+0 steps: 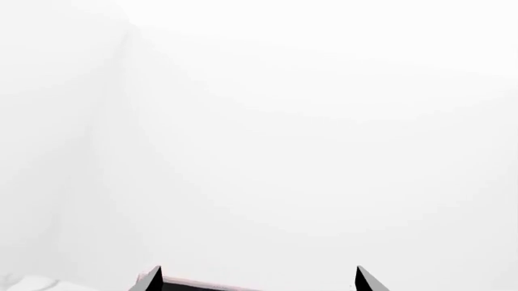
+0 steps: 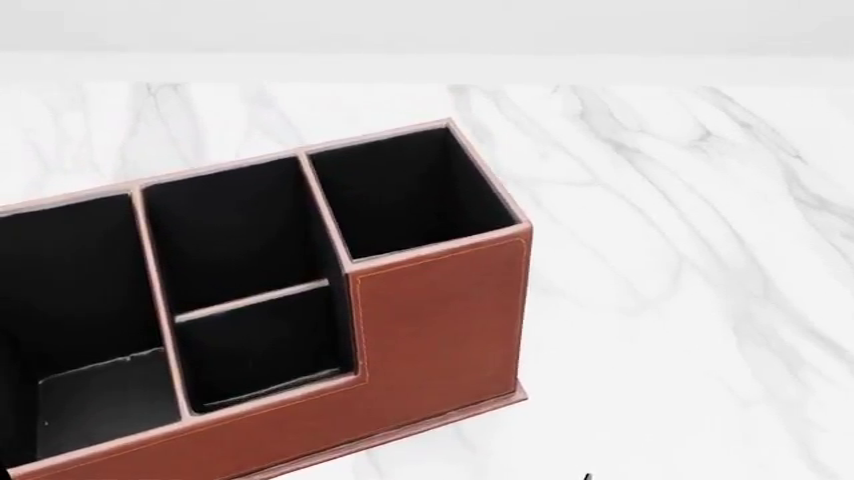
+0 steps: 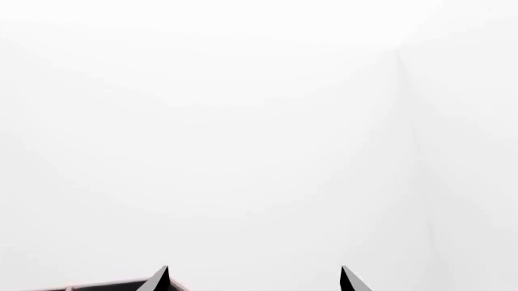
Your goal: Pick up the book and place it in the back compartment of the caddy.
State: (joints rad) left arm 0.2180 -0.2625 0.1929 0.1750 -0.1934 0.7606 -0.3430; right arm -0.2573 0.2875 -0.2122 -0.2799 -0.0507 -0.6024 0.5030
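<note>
The red-brown caddy point(image 2: 427, 320) fills the left and middle of the head view, standing on the white marble table point(image 2: 694, 250). Its black-lined compartments look empty; the large left one is cut off by the picture's edge. The book is not in view in any frame. My left gripper point(image 1: 259, 277) is open, only its two fingertips point(image 1: 152, 279) showing, wide apart, with a strip of the caddy's pale rim point(image 1: 202, 284) just between them. My right gripper point(image 3: 255, 277) is open too, with a bit of the caddy's rim point(image 3: 97, 285) beside one tip. Both wrist views face a blank white wall.
The marble table stretches to the right of and behind the caddy. A white wall point(image 2: 427, 25) runs along the table's back edge. A tiny dark tip point(image 2: 585, 477) shows at the head view's bottom edge.
</note>
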